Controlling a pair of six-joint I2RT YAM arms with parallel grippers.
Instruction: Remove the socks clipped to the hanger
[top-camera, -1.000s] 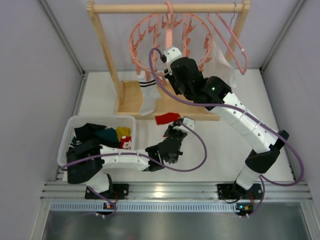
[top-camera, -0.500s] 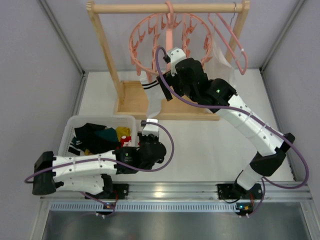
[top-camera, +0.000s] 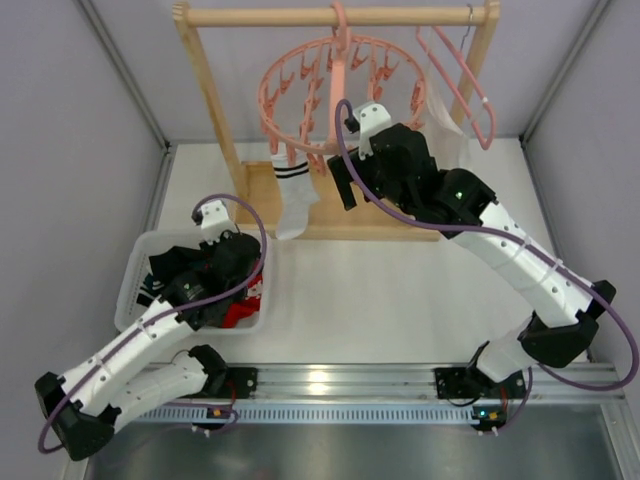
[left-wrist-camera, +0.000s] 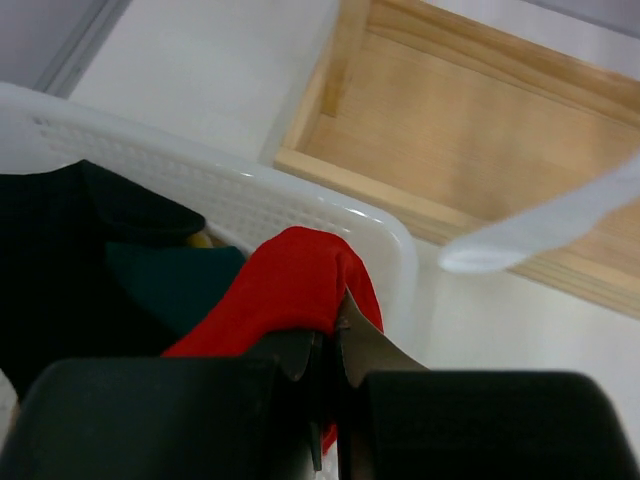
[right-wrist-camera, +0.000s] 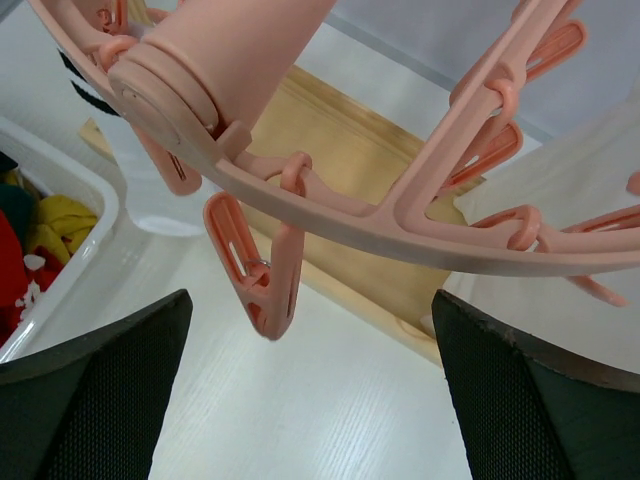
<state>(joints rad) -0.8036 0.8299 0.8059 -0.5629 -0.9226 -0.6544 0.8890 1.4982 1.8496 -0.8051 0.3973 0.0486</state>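
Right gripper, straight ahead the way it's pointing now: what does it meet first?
Probably the empty clip dangling from the hanger, framed between the open fingers of the right gripper in the wrist view. Behind it lies the rack's wooden base. Depth is unclear, so it may pass just under the clip.

**What I cannot make out**

In the left wrist view my left tool (left-wrist-camera: 325, 400) is a dark blur, cut off by the bottom edge. It hides the lower end of the red sock (left-wrist-camera: 290, 285). Only the toe of the white sock (left-wrist-camera: 540, 230) shows there. The hanger (right-wrist-camera: 420, 215) overruns the right wrist view. From above, my left arm covers much of the basket (top-camera: 150, 240).
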